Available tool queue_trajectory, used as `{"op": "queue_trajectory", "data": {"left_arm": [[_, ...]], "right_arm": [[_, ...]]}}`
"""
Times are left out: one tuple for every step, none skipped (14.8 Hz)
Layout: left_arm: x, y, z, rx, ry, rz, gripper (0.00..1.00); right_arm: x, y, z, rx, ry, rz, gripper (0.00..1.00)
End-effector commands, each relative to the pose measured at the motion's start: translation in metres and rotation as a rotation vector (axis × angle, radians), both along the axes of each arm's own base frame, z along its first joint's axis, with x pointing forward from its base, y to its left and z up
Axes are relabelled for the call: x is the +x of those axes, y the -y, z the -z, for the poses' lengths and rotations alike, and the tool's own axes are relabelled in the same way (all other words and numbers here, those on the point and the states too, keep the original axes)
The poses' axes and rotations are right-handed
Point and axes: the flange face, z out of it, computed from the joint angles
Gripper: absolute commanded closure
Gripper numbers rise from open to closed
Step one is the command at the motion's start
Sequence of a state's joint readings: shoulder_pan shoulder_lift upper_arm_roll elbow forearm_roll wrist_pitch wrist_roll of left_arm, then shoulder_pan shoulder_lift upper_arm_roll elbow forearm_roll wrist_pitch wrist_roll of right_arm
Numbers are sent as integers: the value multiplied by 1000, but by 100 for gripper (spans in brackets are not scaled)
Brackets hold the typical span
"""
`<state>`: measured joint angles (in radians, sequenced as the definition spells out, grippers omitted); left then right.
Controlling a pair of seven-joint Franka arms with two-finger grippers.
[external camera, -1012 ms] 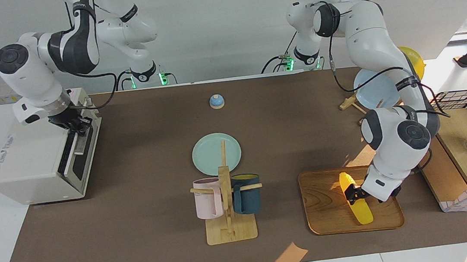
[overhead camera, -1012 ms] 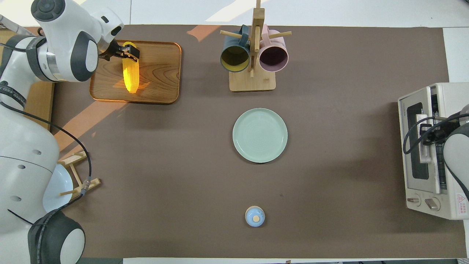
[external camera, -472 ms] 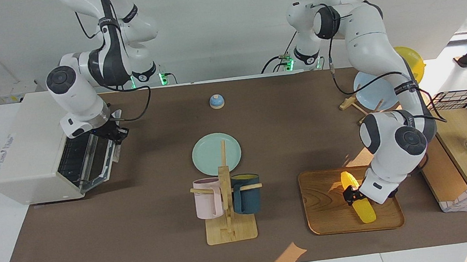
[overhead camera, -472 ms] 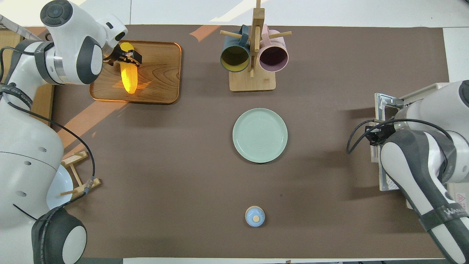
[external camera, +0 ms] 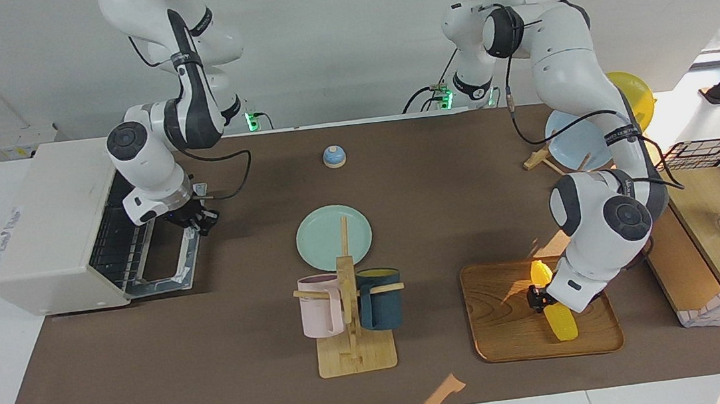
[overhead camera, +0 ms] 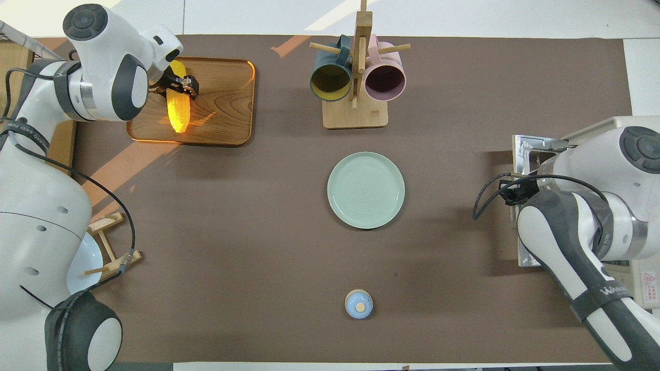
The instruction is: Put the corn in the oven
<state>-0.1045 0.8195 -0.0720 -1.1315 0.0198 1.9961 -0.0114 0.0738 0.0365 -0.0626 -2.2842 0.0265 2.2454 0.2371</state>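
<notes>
Yellow, glossy and tapered, the plastic corn cob lies on my wooden tray at the left arm's end — the left gripper is clamped on its middle. My right gripper, fingers together, sits at the handle of the boxy white toaster oven — door down flat.

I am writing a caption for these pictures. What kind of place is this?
Probably a robotics lab set up as a mock kitchen: a white toaster oven with its door down, a wooden rack with mugs, and a corn cob on a wooden tray, all on one table between two robot arms.
</notes>
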Motion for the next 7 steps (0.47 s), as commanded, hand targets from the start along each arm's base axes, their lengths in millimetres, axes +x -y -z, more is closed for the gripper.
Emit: {"op": "queue_trajectory", "data": {"left_arm": [[-23,20,-56,-32,-40,9,100],[-33,41,-78,-37,-40,18,100],[-45,52,-92,-33,-62,-8,100],[-60,65,-105,-28,-78,-24,100],[-82,89,-114,-21,-93,-20,100],[-101,104,-120,-22,-104,-34,100],[-117,118,-125,-29,-115,-55,100]], "right_arm": [[-17,11,8,-2,2,20,100],[-22,8,11,-2,9,16,100],[-26,8,16,-2,12,14,100],[-29,8,18,-2,18,16,100],[-29,7,18,-2,26,15,100],[-29,7,19,-2,29,15,100],[-29,3,19,-2,28,6,100]]}}
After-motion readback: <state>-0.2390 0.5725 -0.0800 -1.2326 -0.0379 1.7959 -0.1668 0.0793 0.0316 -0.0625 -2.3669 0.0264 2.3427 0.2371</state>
